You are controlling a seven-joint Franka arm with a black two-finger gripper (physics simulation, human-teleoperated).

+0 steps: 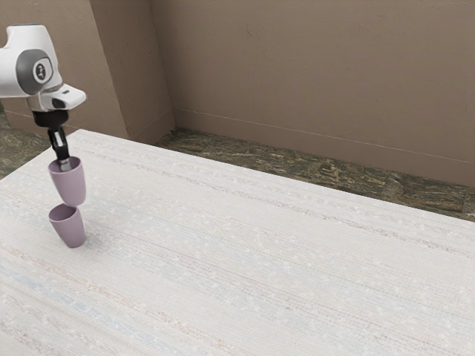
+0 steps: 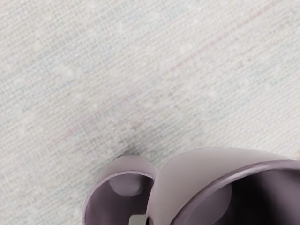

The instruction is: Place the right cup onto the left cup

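Observation:
In the exterior view my gripper (image 1: 64, 159) points down at the rim of a mauve cup (image 1: 72, 185), shut on its wall. This cup is upright and held up off the table. The other mauve cup (image 1: 70, 228) stands on the table, lower in that view, its open mouth up. From the wrist view, the held cup (image 2: 201, 176) looks large and close, and the standing cup (image 2: 129, 163) is smaller and farther below, beside it. A pale fingertip of the gripper (image 2: 146, 221) lies against the held cup's outer wall.
A pale, streaked tabletop (image 1: 260, 259) stretches toward the exterior view's right. Its far edge runs along a dark patterned floor (image 1: 312, 172), with a brown wall (image 1: 312, 74) behind.

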